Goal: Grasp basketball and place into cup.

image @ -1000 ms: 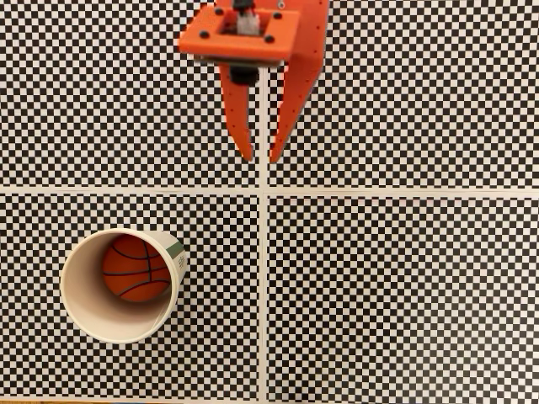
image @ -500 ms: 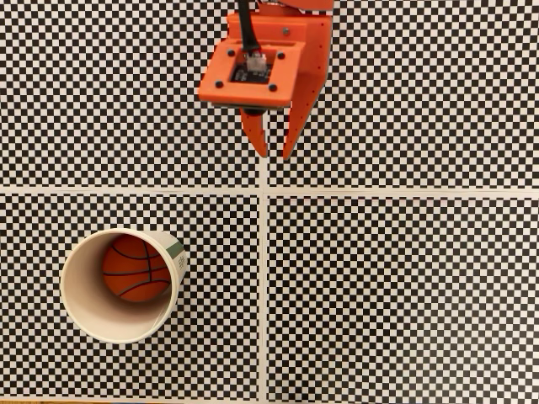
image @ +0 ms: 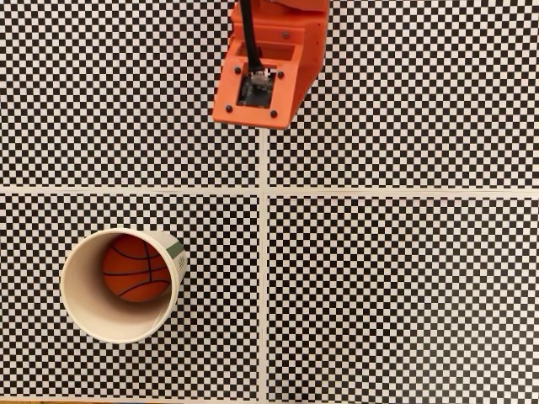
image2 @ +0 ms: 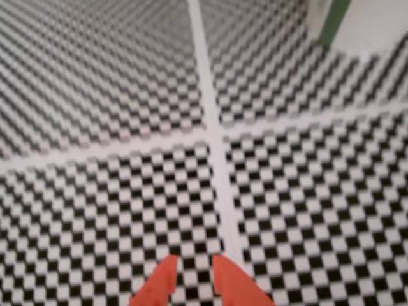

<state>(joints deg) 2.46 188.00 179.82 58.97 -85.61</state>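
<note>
In the fixed view the basketball [image: 135, 268] lies inside the cream-white cup [image: 77, 313], which stands upright at the lower left. The orange wrist housing [image: 265, 63] of the arm sits at the top centre, well away from the cup, and covers the fingers from above. In the wrist view my gripper [image2: 194, 262] shows as two orange fingertips [image2: 167, 273] at the bottom edge, close together with nothing between them, over the checkered mat. A corner of the cup [image2: 376, 22] with its green mark shows at the top right of that view.
A black-and-white checkered mat [image: 404, 295] covers the table, split by white cross lines [image: 264, 192]. A black cable [image: 247, 34] runs along the wrist housing.
The arm has drawn back toward the top edge and tilted, so the fingers, seen earlier pointing down the picture, are now hidden under the housing. Cup and ball have not moved.
</note>
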